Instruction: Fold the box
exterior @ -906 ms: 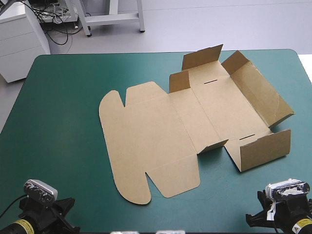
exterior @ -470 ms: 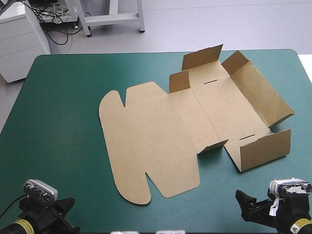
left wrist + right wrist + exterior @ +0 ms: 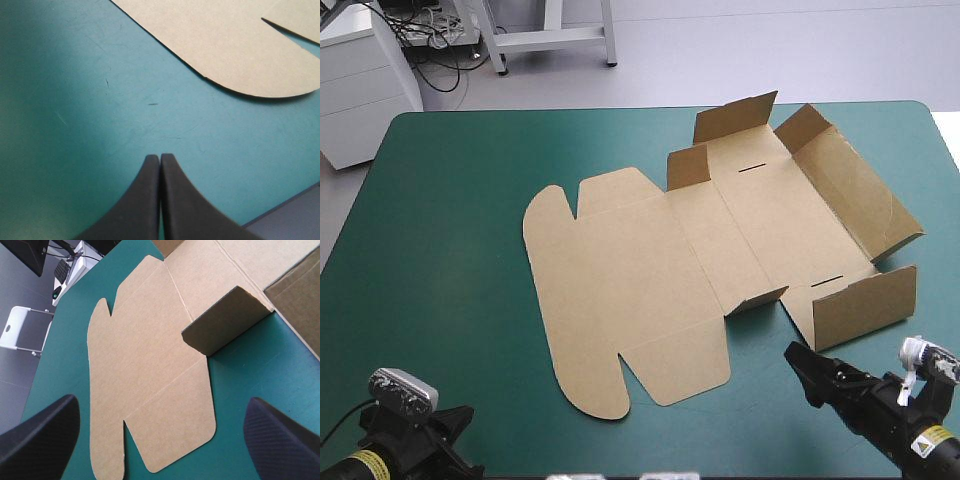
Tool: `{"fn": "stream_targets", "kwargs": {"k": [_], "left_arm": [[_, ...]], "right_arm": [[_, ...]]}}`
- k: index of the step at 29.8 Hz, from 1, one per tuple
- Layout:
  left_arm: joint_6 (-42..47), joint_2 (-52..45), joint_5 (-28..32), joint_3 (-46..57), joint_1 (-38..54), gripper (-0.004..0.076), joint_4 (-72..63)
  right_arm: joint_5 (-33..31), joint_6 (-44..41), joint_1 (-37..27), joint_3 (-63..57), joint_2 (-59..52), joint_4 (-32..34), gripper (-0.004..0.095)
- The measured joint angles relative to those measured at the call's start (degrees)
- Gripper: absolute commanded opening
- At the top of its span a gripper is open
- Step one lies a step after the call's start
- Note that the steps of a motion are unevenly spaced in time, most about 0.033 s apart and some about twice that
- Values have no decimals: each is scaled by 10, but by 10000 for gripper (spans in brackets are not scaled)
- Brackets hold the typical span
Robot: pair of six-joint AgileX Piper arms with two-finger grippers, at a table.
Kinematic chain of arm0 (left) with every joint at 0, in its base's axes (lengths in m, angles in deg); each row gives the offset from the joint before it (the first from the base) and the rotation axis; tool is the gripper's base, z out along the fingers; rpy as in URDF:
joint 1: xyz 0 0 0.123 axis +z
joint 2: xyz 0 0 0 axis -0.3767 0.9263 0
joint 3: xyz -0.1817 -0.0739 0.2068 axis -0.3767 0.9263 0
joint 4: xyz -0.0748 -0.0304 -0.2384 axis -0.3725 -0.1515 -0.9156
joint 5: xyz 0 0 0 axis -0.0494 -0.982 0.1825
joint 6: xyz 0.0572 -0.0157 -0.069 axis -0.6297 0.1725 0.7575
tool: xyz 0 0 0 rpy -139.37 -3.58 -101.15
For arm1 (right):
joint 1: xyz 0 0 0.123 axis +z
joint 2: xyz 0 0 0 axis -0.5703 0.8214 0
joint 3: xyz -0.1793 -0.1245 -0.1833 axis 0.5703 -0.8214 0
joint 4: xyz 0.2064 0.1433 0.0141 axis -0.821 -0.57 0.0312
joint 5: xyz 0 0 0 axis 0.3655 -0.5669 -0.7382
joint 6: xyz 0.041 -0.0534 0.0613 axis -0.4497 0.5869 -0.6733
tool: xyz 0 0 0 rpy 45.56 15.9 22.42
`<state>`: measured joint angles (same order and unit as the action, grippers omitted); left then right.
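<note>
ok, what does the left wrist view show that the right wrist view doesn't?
Left wrist only: the left gripper shut in a pointed arch over bare cover, and the table edge beside it. Right wrist only: the right gripper open, a raised side flap and fold creases across the flat lid. Both: the brown box, its rounded lid flaps lying flat on the teal-green cover.

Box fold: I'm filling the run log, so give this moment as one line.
box: lid flat, some walls raised | left gripper: shut, short of box | right gripper: open, facing box, no contact
</note>
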<state>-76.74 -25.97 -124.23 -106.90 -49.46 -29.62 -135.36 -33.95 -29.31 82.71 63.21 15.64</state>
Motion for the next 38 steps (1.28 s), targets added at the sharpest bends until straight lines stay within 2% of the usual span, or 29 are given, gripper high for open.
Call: {"fn": "stream_targets", "kwargs": {"k": [14, 17, 24, 34, 38], "left_arm": [[0, 0, 0, 0, 0, -32, 0], [0, 0, 0, 0, 0, -32, 0], [0, 0, 0, 0, 0, -32, 0], [1, 0, 0, 0, 0, -32, 0], [1, 0, 0, 0, 0, -32, 0]], "right_arm": [[125, 21, 0, 0, 260, -114, 805], [138, 54, 0, 0, 312, -175, 806], [159, 220, 0, 0, 405, -360, 805], [190, 248, 0, 0, 507, -436, 806], [197, 255, 0, 0, 530, -466, 767]]}}
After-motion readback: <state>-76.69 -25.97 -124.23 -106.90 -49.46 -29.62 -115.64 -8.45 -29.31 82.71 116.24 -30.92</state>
